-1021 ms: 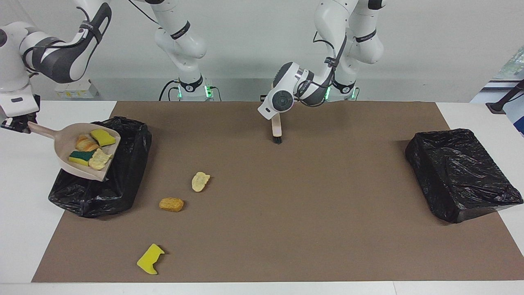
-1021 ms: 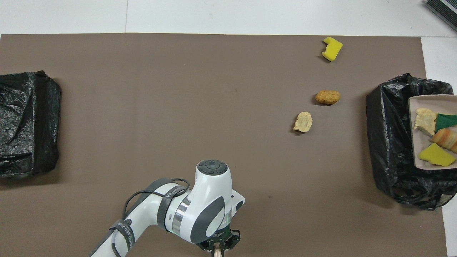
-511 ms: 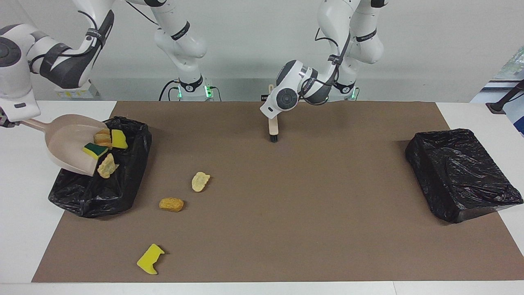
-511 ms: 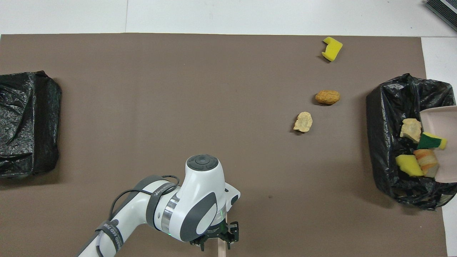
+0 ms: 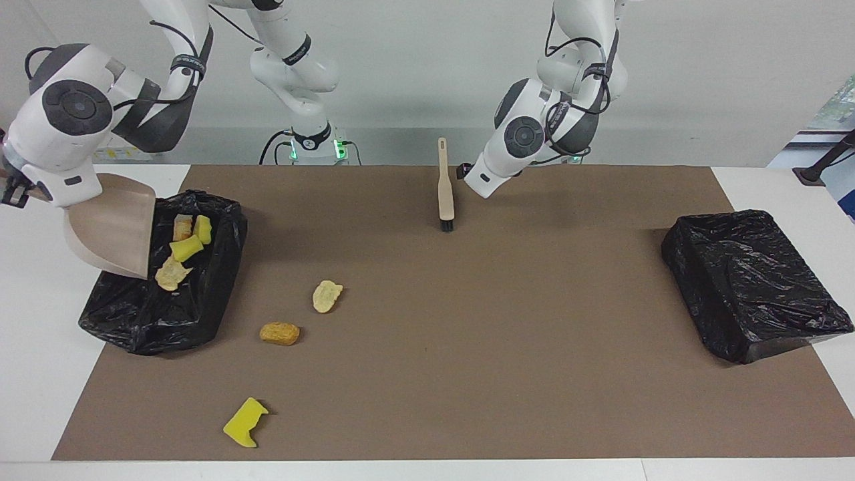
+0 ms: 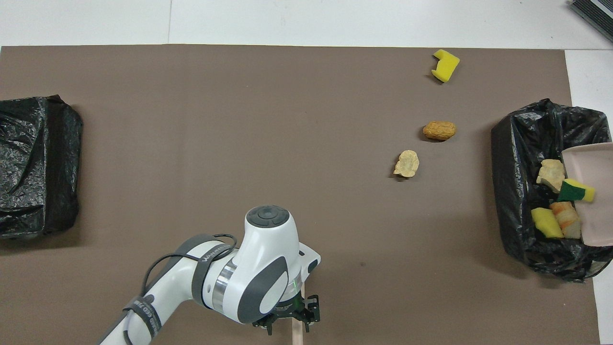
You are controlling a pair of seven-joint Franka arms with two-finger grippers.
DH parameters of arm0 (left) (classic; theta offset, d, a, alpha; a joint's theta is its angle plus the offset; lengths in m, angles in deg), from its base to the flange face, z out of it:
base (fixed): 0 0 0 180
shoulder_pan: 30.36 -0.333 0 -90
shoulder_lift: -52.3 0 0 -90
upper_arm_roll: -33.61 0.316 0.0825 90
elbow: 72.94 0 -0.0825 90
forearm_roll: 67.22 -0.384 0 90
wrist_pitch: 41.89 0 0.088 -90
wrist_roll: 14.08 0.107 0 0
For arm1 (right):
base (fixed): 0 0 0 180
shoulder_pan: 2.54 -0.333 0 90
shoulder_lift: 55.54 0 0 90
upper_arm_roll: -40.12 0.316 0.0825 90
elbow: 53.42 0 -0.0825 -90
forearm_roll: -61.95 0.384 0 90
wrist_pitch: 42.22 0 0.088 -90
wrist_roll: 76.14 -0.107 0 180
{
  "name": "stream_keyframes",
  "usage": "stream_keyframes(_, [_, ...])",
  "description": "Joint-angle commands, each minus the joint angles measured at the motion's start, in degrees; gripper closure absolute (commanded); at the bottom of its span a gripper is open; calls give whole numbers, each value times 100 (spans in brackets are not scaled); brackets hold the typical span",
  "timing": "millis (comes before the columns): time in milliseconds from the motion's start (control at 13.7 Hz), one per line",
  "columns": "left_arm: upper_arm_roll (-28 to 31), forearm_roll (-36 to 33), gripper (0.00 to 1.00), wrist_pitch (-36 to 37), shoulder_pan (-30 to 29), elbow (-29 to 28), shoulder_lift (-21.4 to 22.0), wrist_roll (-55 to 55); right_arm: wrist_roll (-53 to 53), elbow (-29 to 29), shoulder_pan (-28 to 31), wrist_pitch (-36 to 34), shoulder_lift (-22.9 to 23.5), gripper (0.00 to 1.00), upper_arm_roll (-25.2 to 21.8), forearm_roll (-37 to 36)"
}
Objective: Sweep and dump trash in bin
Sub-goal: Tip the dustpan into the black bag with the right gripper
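R gripper (image 5: 15, 190) grips dustpan (image 5: 110, 230) handle, tipped over bin (image 5: 167, 294) at R arm's end; 4 scraps (image 5: 175, 252) inside, 3 scraps (image 5: 279, 333) on mat beside it. Advice: hold the tilt until pan is empty. L gripper (image 5: 465, 172) sits beside the upright brush (image 5: 445, 187), apparently let go.

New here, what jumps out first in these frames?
The beige dustpan, held by the right gripper, is tipped steeply over the black-lined bin at the right arm's end, with scraps in the bin. Three more pieces lie on the brown mat beside that bin. The left gripper is at the brush.
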Motion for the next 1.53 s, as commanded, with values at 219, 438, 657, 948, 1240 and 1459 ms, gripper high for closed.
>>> stream_keyframes(219, [-55,-788,0,-1356,-1182,79,-246,1632,61,328,205,-8,-96,100,-24,1439])
stream_keyframes(438, [-64,-868,0,-2332,-2016,210,-509,2852,25,302,215,27,-158,100,28,2610])
stream_keyframes(657, [-55,-920,0,-2309,-2606,832,-852,3655,-62,179,5,18,-219,100,72,3691])
stream_keyframes(948, [-55,-1517,0,-2273,-2800,1730,-1126,3683,-1570,-391,-689,-26,-526,100,98,4115])
stream_keyframes(1240, [-20,-1518,0,-1064,-2845,2432,-775,3691,-3634,-840,-1357,-17,-554,100,98,4590])
stream_keyframes(1459, [-11,-1466,0,-139,-2836,2874,-319,3709,-5400,-1112,-1972,175,-422,100,98,4915])
